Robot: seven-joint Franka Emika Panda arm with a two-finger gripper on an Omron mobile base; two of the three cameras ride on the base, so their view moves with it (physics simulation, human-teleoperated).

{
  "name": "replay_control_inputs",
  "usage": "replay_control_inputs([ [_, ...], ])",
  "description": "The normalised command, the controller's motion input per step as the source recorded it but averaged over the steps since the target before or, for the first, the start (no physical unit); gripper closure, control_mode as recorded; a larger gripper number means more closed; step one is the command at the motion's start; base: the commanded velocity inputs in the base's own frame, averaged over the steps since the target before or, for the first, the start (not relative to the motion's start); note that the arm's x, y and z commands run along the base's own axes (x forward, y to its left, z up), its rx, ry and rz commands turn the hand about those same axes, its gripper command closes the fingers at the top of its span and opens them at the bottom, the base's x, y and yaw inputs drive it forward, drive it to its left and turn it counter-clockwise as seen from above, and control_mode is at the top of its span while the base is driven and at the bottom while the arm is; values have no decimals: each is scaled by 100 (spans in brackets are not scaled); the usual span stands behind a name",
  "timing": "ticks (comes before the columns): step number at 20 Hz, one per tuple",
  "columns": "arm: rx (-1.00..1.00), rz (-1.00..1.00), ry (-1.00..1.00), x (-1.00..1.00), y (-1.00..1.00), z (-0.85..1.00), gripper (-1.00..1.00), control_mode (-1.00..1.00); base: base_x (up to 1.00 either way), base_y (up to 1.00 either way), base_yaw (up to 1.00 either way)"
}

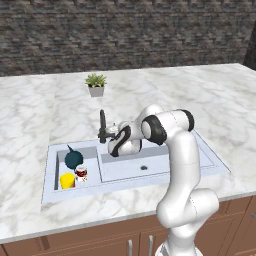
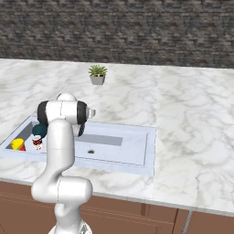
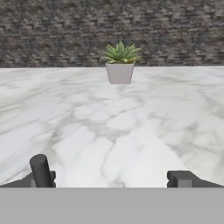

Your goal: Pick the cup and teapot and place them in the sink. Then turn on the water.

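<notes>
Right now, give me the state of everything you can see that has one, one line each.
cup: in the sink's small side basin, beside the can.
teapot: in the same side basin, behind the cup.
red-and-white can: upright in the side basin.
sink: main basin bare, drain uncovered.
faucet: no water running.
hand: open, holding nothing, facing the potted plant.
potted plant: upright on the counter.

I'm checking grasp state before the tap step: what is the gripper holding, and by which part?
Nothing is held: the gripper is open, with only bare marble counter between its fingertips.
</notes>
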Motion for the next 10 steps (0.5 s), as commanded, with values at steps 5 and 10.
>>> replay_control_inputs([
  [5,1,0,0,0,-87,0,-100,-100,0,0,0],
  [10,2,0,0,0,-96,0,-100,-100,0,0,0],
])
